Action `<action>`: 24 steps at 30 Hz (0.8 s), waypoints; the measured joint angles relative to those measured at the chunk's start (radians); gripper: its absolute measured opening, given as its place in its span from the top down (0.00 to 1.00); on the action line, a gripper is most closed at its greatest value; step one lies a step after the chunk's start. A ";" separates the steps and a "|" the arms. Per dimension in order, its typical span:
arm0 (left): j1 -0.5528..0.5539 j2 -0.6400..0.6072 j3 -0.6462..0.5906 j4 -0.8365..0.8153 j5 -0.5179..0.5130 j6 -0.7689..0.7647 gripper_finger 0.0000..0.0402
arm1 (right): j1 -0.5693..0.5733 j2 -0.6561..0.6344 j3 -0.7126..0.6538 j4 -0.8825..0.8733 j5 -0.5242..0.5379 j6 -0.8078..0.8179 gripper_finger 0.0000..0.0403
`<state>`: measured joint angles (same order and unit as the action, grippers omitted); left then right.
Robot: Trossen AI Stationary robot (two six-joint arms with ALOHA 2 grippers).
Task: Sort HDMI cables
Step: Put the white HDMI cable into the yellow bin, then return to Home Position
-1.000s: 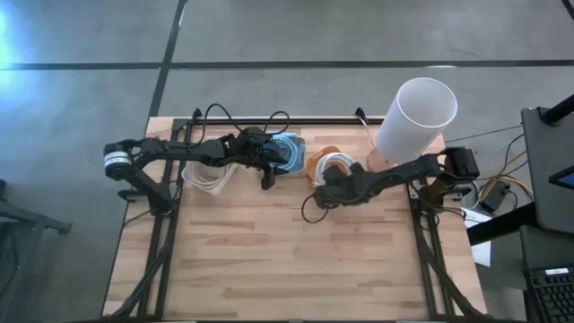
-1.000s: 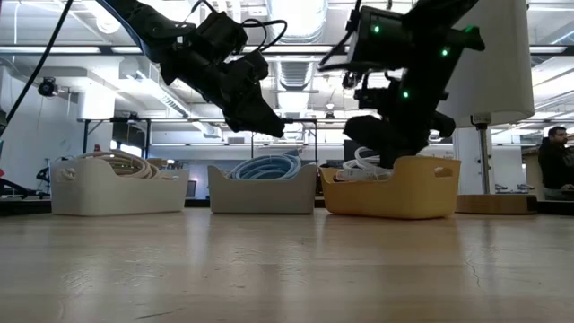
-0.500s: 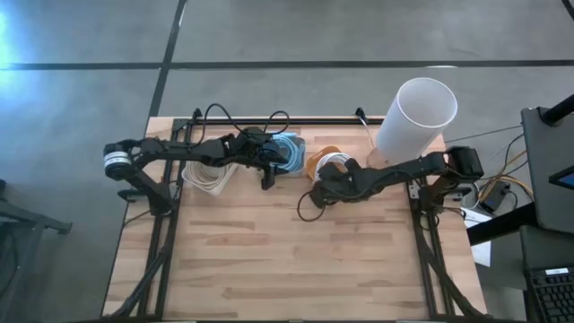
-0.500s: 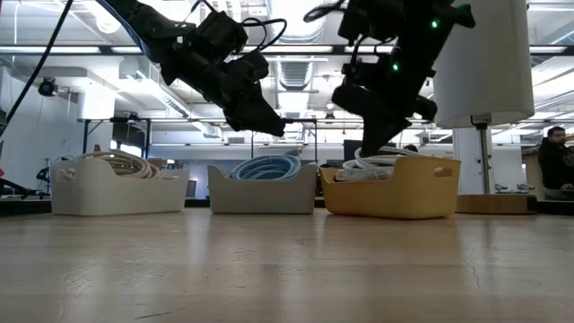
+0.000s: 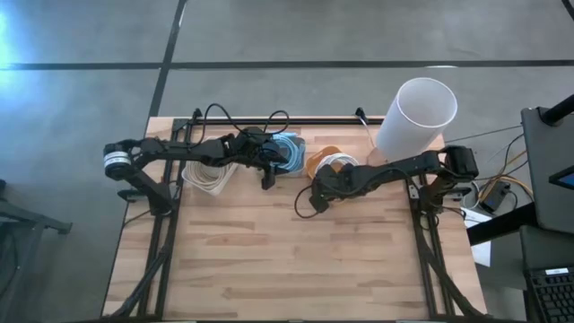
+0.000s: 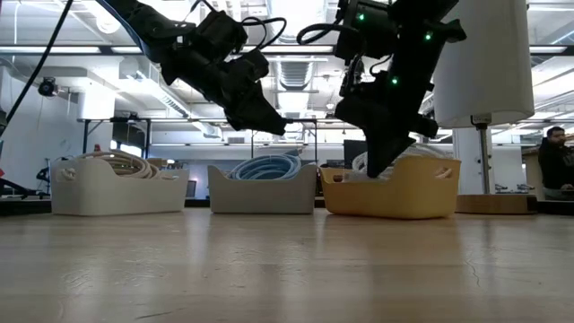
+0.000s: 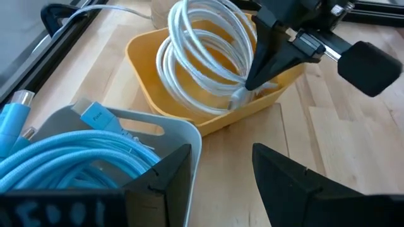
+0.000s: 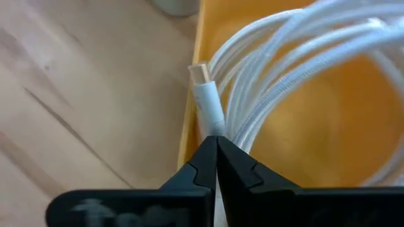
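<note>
Three baskets stand in a row at the table's far side. A white basket holds beige cables, a grey basket holds light blue cables, and a yellow basket holds a white cable coil. My right gripper is shut on the white cable at the yellow basket's near-left rim. The coil stands tilted up in the basket. My left gripper is open and hovers above the grey basket's near rim, touching nothing. My right gripper pinches the white cable by its end, just behind the plug, between the tips of its two fingers. The fingers come from above, slanting down. The plug sticks out past the fingertips over the basket's rim, and the rest of the coil leans up inside the yellow basket.
A tall white cylinder on a wooden foot stands at the far right, just behind the right arm. Black robot wires loop over the far rail. The wide near part of the wooden table is bare. A person shows in the room behind.
My right gripper, staying shut on the white cable, has swung a little toward the table's left and near edge, rising and then dipping again at the yellow basket's rim. The white coil has shifted with it and tipped up inside the basket.
</note>
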<state>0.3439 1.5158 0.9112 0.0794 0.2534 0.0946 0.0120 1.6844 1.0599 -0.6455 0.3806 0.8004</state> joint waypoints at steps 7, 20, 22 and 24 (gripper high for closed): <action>0.000 0.000 0.000 0.006 0.000 0.002 0.57 | -0.022 0.000 -0.001 -0.006 0.096 -0.001 0.98; -0.008 -0.010 0.000 0.017 0.000 0.002 0.57 | 0.023 -0.058 0.082 -0.006 0.093 -0.144 0.98; -0.020 -0.032 0.000 0.015 0.000 0.002 0.57 | 0.047 -0.097 0.095 -0.002 0.093 -0.189 0.98; -0.034 -0.068 0.000 -0.001 0.000 0.004 0.57 | 0.073 -0.143 0.095 -0.005 0.110 -0.230 0.98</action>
<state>0.3098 1.4473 0.9108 0.0786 0.2535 0.0982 0.0854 1.5418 1.1553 -0.6508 0.4910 0.5707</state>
